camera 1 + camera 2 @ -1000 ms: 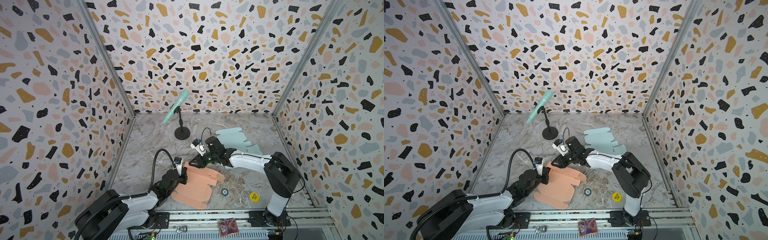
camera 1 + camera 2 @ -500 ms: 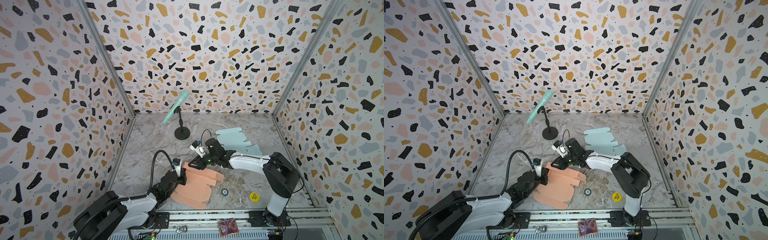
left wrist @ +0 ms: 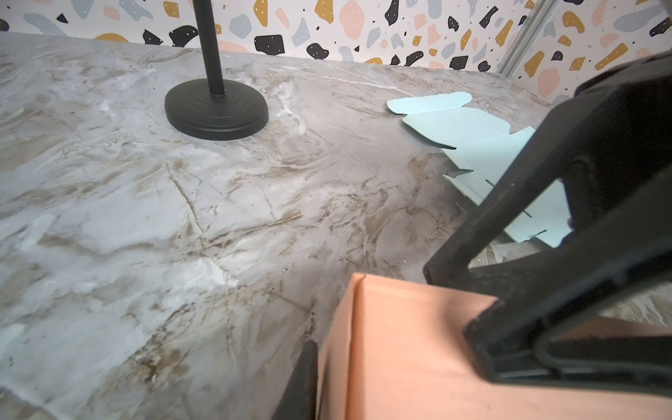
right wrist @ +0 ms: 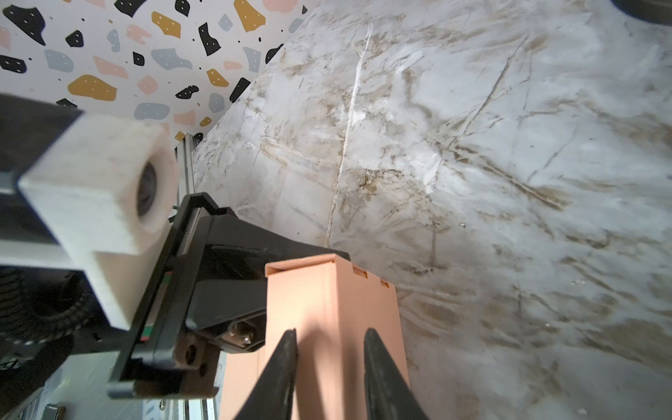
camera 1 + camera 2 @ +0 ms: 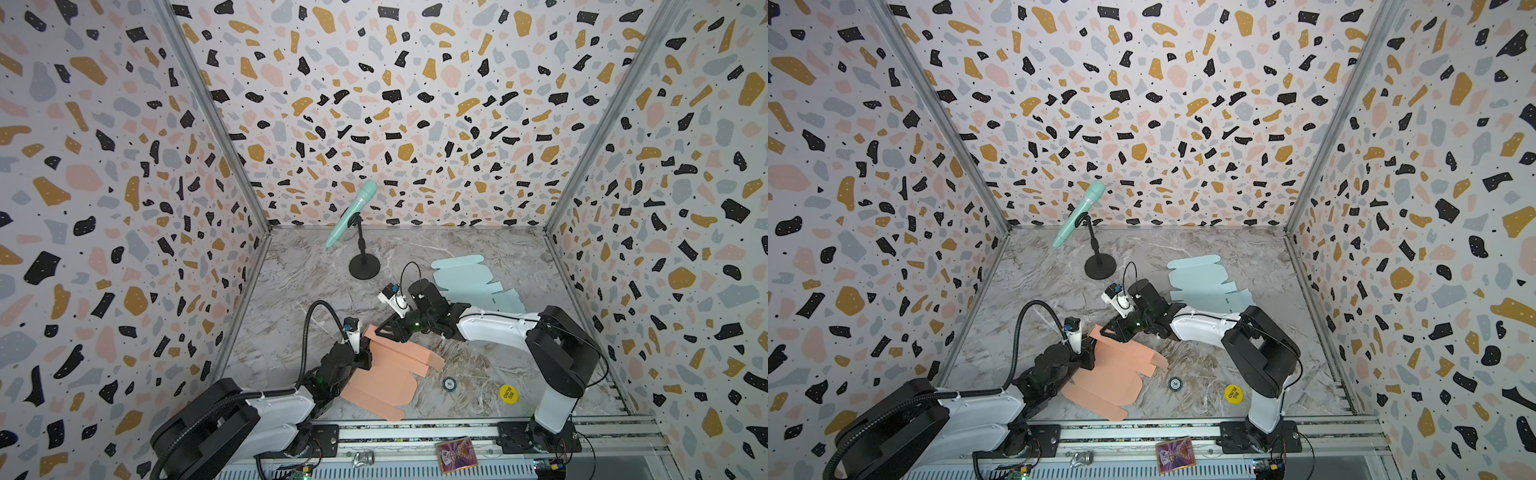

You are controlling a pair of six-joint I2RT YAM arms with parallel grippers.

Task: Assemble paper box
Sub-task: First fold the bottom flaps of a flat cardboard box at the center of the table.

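While the left gripper (image 5: 365, 353) pinches the peach box blank (image 5: 386, 374), the right gripper (image 4: 329, 363) (jaws apart) straddles its folded-up flap (image 4: 327, 291).

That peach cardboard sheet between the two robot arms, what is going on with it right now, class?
Both arms are working on the peach box blank, which lies on the marble table and is mostly unfolded. The left gripper is clamped on its edge. The right gripper straddles a raised, folded side flap, jaws partly apart. A second, light blue blank lies flat and untouched behind the right arm.
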